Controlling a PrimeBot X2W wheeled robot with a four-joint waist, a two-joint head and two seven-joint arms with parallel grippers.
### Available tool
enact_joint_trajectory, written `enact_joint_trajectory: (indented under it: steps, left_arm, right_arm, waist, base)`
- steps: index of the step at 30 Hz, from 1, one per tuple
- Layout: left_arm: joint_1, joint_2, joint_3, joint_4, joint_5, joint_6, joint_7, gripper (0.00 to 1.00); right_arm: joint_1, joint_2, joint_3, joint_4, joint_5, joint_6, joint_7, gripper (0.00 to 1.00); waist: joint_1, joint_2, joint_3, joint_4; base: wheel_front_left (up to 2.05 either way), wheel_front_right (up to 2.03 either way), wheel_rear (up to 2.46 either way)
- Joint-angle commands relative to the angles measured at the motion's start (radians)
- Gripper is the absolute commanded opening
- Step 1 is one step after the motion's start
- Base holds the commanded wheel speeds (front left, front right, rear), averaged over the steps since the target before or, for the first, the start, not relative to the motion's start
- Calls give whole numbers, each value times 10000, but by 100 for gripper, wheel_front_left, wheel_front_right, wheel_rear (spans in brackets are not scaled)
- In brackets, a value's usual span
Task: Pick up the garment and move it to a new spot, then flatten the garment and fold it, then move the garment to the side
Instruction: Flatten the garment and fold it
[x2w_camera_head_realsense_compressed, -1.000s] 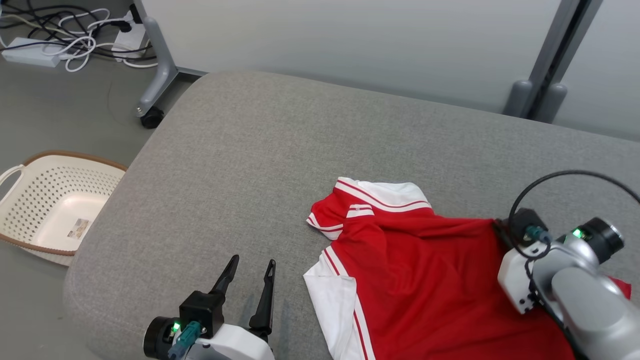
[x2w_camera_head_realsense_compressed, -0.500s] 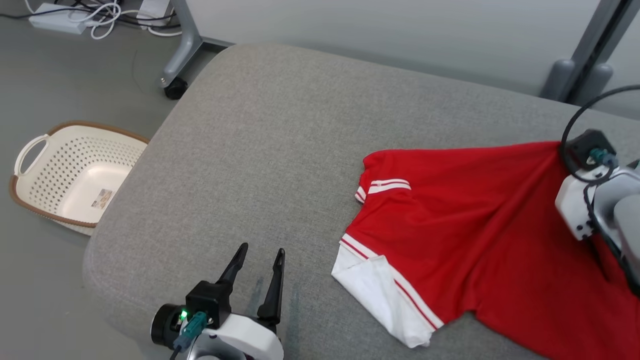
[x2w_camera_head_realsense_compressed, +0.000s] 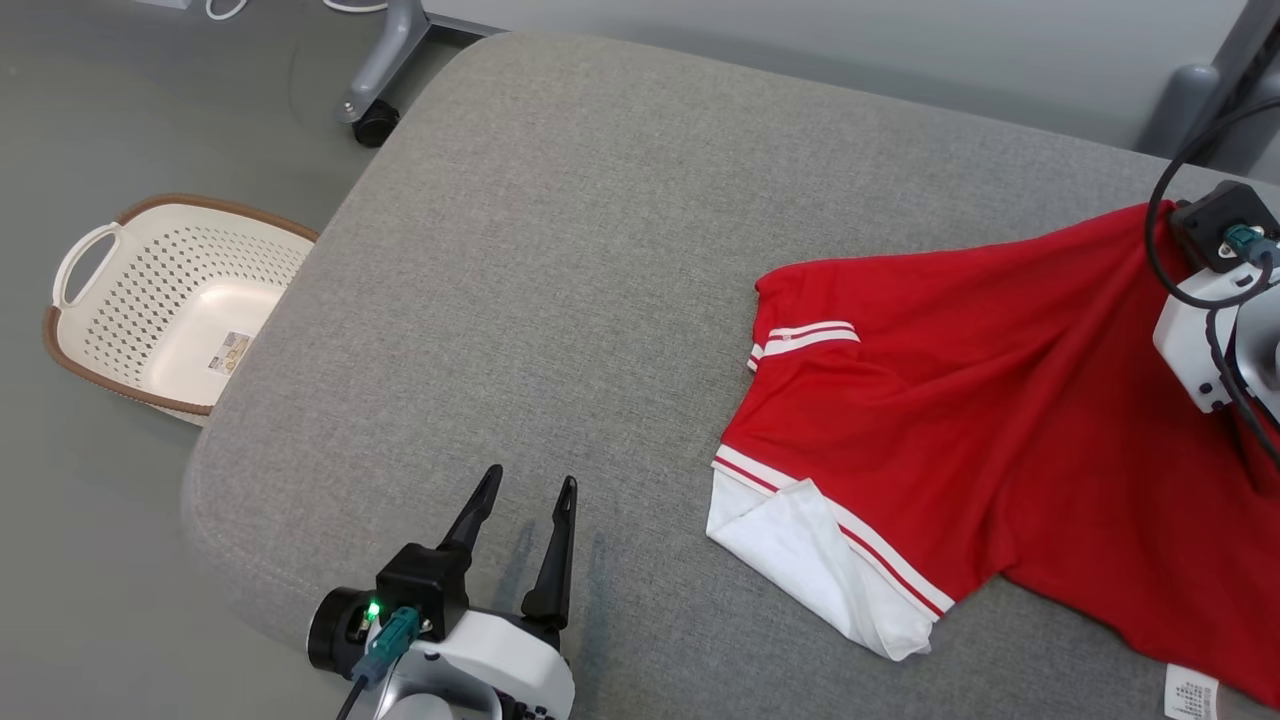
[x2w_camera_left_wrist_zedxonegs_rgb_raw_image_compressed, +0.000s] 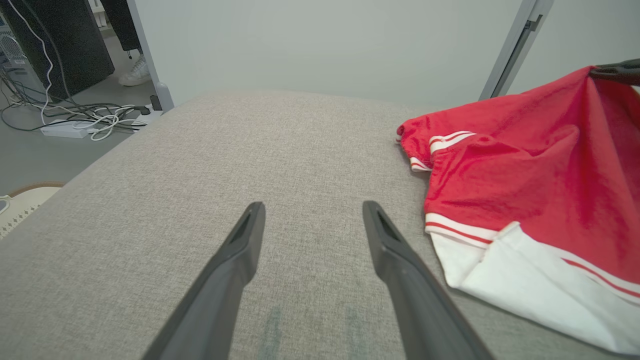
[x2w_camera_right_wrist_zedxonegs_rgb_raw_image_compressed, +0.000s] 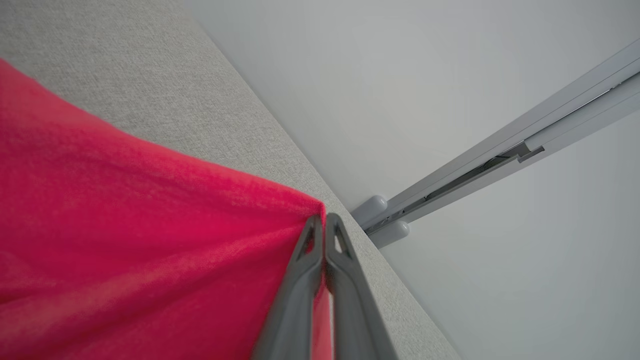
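Note:
The garment (x2w_camera_head_realsense_compressed: 960, 440) is a red shirt with white, red-striped sleeves, spread over the right half of the grey cushion (x2w_camera_head_realsense_compressed: 560, 250). My right gripper (x2w_camera_right_wrist_zedxonegs_rgb_raw_image_compressed: 324, 220) is shut on the garment (x2w_camera_right_wrist_zedxonegs_rgb_raw_image_compressed: 125, 240), pinching a red edge and holding it up above the cushion; in the head view its wrist sits at the right edge, over the cloth. My left gripper (x2w_camera_head_realsense_compressed: 528, 492) is open over bare cushion near the front edge, well left of the white sleeve (x2w_camera_head_realsense_compressed: 810, 560). In the left wrist view the fingers (x2w_camera_left_wrist_zedxonegs_rgb_raw_image_compressed: 247, 240) frame bare fabric, with the garment (x2w_camera_left_wrist_zedxonegs_rgb_raw_image_compressed: 530, 170) to their right.
A cream perforated basket (x2w_camera_head_realsense_compressed: 160, 300) stands on the floor left of the cushion. A grey wheeled stand leg (x2w_camera_head_realsense_compressed: 385, 60) is at the back left, another upright (x2w_camera_head_realsense_compressed: 1200, 90) at the back right. Cables and a power strip (x2w_camera_left_wrist_zedxonegs_rgb_raw_image_compressed: 75, 127) lie on the floor.
My right gripper has drawn the garment's edge up and away to the right, stretching the crumpled shirt out. The head camera has shifted. My left gripper stays open in place.

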Motion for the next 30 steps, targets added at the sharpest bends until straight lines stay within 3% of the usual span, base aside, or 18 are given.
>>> enact_joint_trajectory:
  steps: [1,2,3,4,14,21,30]
  left_arm:
    - [-222,32,-9,-25,-5,27,-47,100]
    - [-252,31,-17,-22,-1,24,-47,100]
    - [-277,32,-26,-19,-3,19,-47,100]
    - [-290,34,-28,-20,2,26,-47,100]
    - [-271,35,88,-26,147,44,-47,100]
    - [-76,37,217,105,267,36,-47,100]
    - [312,53,537,230,446,-72,-47,100]
  right_arm:
    - [-123,-40,-40,37,-120,-1,-141,7]
    - [-163,1,-74,43,-186,-1,-195,29]
    - [-176,31,-118,66,-235,-1,-203,43]
    - [-194,55,-193,82,-243,-1,-236,100]
    - [219,741,-836,-198,19,-1,-554,100]
    - [1424,1482,-1273,-1855,1340,-1,-582,100]
    - [3886,2675,-46,-3490,3248,-1,-588,100]
  waist:
    - [0,0,38,-36]
    - [0,0,56,-64]
    - [0,0,69,-94]
    - [0,0,79,-133]
    - [0,0,-159,-947]
    - [0,0,-656,-1386]
    - [0,0,-1479,-1386]
  base:
    - [0,0,0]
    - [0,0,0]
    - [0,0,0]
    - [0,0,0]
    - [0,0,0]
    - [0,0,0]
    - [0,0,0]
